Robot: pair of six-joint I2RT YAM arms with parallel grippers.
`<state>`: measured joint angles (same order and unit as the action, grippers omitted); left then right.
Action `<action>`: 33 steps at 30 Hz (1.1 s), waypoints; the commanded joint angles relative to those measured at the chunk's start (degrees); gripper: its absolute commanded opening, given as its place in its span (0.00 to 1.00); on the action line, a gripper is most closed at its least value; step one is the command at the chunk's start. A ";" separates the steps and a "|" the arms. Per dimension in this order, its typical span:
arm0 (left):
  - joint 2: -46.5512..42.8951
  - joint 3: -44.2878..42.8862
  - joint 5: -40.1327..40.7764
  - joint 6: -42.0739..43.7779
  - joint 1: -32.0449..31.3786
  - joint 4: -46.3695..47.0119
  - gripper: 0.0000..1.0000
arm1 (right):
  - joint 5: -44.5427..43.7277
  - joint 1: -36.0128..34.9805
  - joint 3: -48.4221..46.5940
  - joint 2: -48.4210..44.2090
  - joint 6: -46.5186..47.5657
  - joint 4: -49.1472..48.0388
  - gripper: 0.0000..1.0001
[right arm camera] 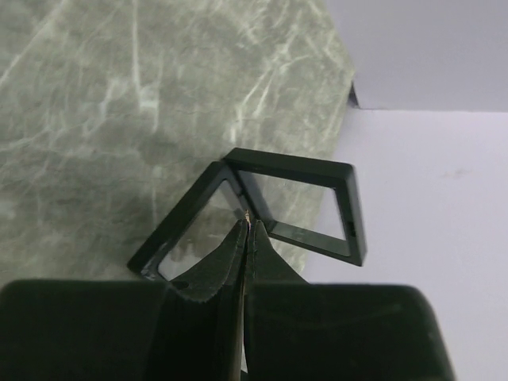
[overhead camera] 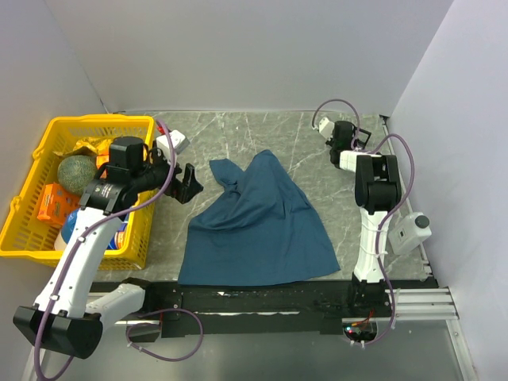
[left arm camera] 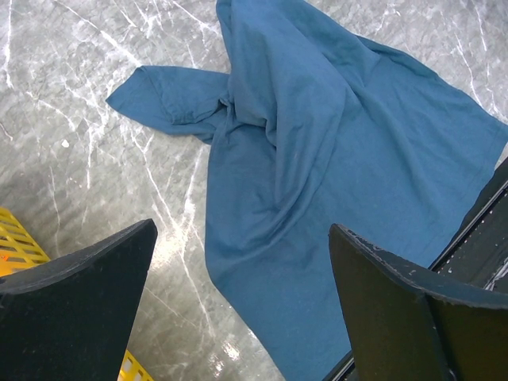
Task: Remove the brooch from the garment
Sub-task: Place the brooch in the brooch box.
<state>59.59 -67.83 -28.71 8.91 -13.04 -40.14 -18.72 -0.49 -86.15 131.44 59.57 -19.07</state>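
The whole layout is given only by the top external view: the dark teal-blue short-sleeved cloth T-shirt [overhead camera: 258, 222] is seen spread, crumpled, at the middle of the grey marbled surface [overhead camera: 238, 131], its hem reaching the black strip [overhead camera: 262, 300] at the near edge. One sleeve, folded out to the side, and the deep creases down the cloth are shown closely only in the left wrist view.

The left end effector [overhead camera: 189, 181] is held above the surface just beside the T-shirt's left edge, with its jaws spread wide and nothing between them.

Only in the right wrist view is a hinged black frame case with clear panels [right arm camera: 295, 167] made out, lying open near the far right corner. The right end effector [right arm camera: 248, 226] is closed, its tips set over the case's hinge; a tiny pale speck is seen at the tips, too small to identify.

A yellow plastic basket [overhead camera: 99, 121] is placed at the left edge, partly hidden by the left arm. A green textured ball [overhead camera: 77, 173] and an orange box [overhead camera: 57, 202] are seen in it among other items.
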 commanded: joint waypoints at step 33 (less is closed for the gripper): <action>-0.44 -0.55 -4.78 -0.47 2.84 1.73 0.96 | 0.61 1.72 -2.88 1.37 0.02 -0.71 0.00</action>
<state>59.59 -67.83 -31.70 8.80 -10.76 -40.14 -18.70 1.13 -87.53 131.74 59.72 -18.74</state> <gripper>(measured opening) 0.961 0.013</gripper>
